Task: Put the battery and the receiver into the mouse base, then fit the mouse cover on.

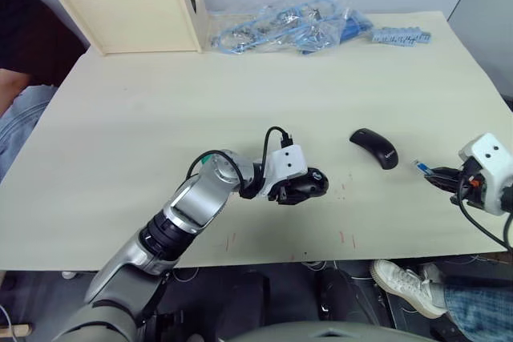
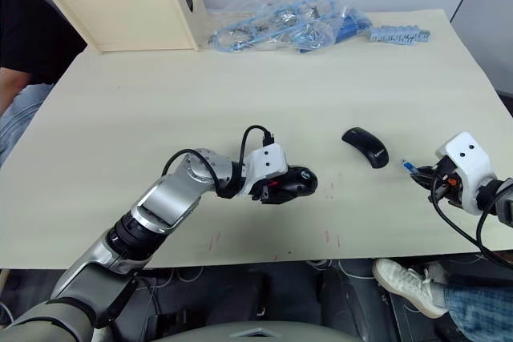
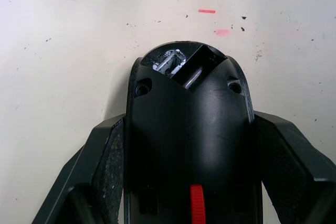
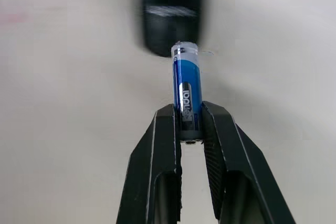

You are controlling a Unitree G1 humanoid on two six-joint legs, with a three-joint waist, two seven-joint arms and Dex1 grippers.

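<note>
Gripping the base (image 3: 186, 145) between its two fingers, the left tool (image 1: 300, 190) sits low on the surface (image 1: 160, 118), closed on the black body from both sides. In the left wrist view the open compartment at the far end of the base looks empty: bare metal contacts and a dark slot, with no battery in it, and I cannot make out a receiver either. Off toward the near right edge, well apart from the left tool, the right tool (image 2: 418, 174) is pinched shut on the battery (image 4: 187, 93), which sticks out ahead of its fingertips, about half its length free. Between the two tools, a little beyond both, the cover (image 1: 374, 147) lies loose on the surface, touching neither; in the right wrist view a blurred dark shape just ahead of the battery tip is probably this cover. Far beyond the left tool stand two pale wooden boxes (image 1: 136, 15), and past the cover lies a heap of clear bags with blue parts (image 1: 288, 26). As I judge it, the task is in its early part: base steadied, battery lifted but not yet seated. Left to do are carrying the battery across to the compartment, adding the receiver, which I cannot find here, and fitting the cover.
</note>
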